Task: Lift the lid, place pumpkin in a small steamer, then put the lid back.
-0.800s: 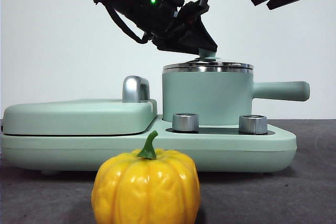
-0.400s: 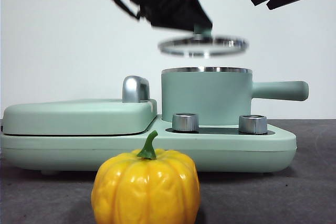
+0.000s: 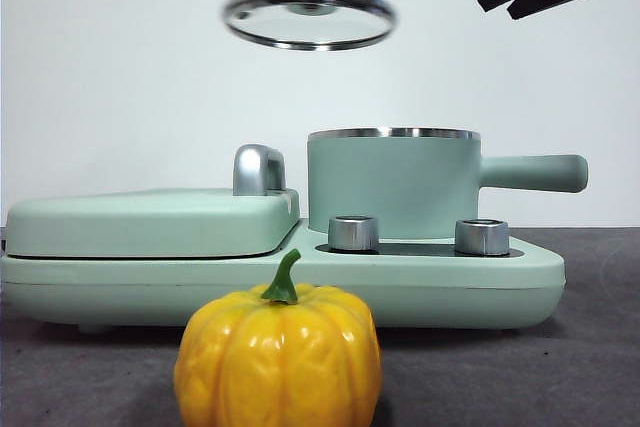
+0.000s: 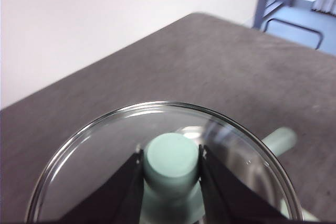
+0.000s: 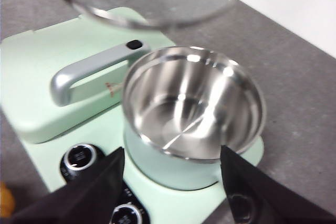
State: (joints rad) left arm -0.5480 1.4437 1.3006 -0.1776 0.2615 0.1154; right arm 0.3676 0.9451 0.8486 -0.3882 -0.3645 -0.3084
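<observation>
The front camera sits low, about level with the worktop, and looks straight across it; the pumpkin stands closest to the lens, in front of the pot. The left wrist camera looks down past its gripper at very close range through the lid, toward the pot's side handle. The right wrist camera looks down into the open pot from above and near. All three views share the lid and the pot.
</observation>
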